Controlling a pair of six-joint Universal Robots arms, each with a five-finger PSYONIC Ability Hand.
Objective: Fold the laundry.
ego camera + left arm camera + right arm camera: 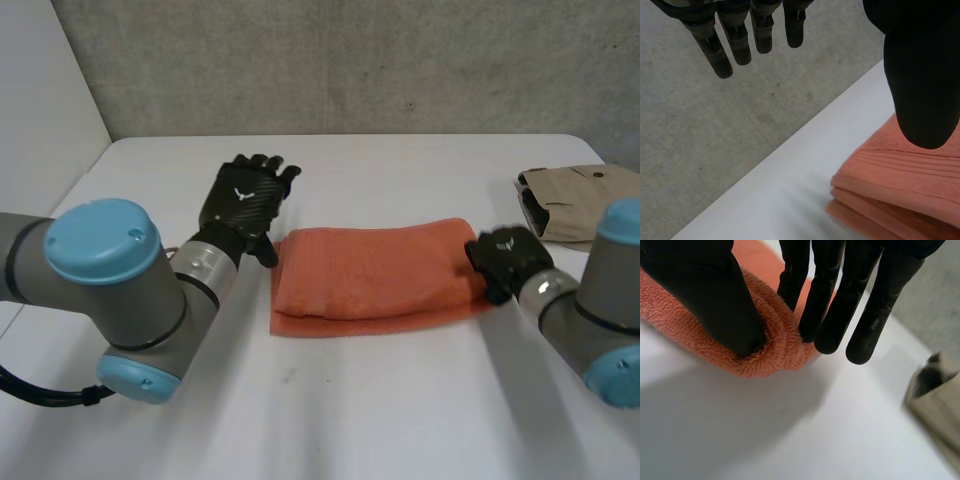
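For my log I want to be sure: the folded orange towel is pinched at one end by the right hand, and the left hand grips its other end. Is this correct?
Not quite. The left hand grips nothing: the left wrist view shows its fingers straight, off the orange towel. The right hand does pinch one end.

Soft, even light; white table (400, 400) bright; grey wall (350, 60) dimmer.
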